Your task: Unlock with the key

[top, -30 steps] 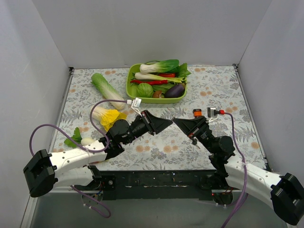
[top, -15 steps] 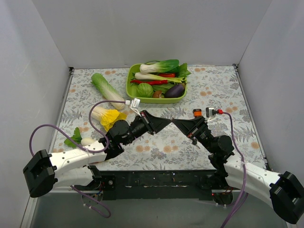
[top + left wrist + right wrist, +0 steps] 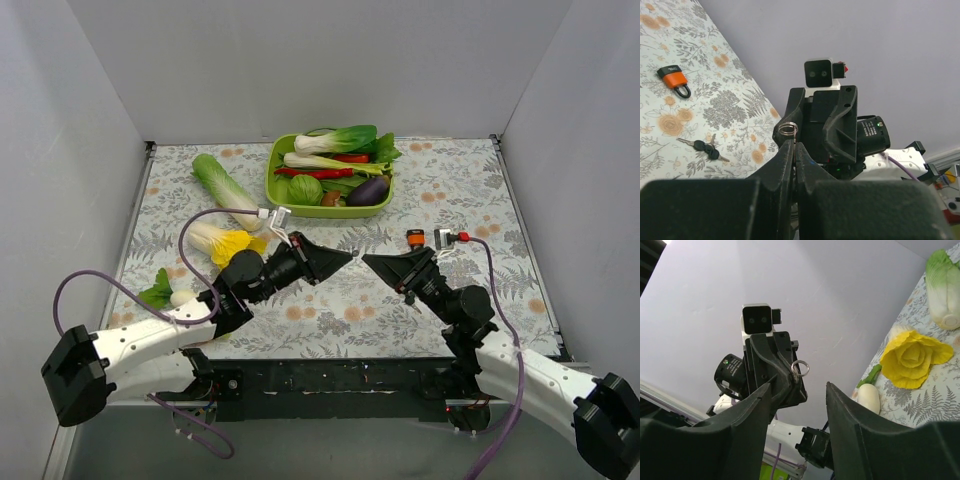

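1. Left gripper [image 3: 349, 254]. Reaches in from the left, raised over the middle of the surface [image 3: 450, 180]. Fingers [image 3: 784, 162] pressed fully together, no gap at the tips, pinching the key.

2. Key [image 3: 787, 129]. Sits clamped at the very tips of the left fingers, clear of the surface. Shows only a small metal ring [image 3: 801, 368] standing above the tips. Head and blade lost against the black fingers, not to be made out.

3. Right gripper [image 3: 366, 259]. Reaches in from the right, nose to nose with the left gripper and just apart from it. Fingers [image 3: 752, 410] spread well apart, holding nothing and touching nothing. Frames the ring in the gap between them in its own wrist view.

4. Padlock [image 3: 674, 80], orange and black. Lies flat on the surface beside the right arm, untouched.

5. Loose keys [image 3: 702, 146], black heads, silver blades. Lie on the surface near the padlock, apart from it, clear of both grippers.

6. Tray [image 3: 272, 180], green. Stands at the far middle of the surface, heaped with vegetables [image 3: 335, 165].

7. Cabbage [image 3: 225, 188]. Lies just left of the tray.

8. Yellow-leaved vegetable [image 3: 232, 246]. Lies beside the left arm, nearer than the cabbage.

9. White vegetable [image 3: 180, 297], small, with a green leaf. Lies at the left arm's elbow.
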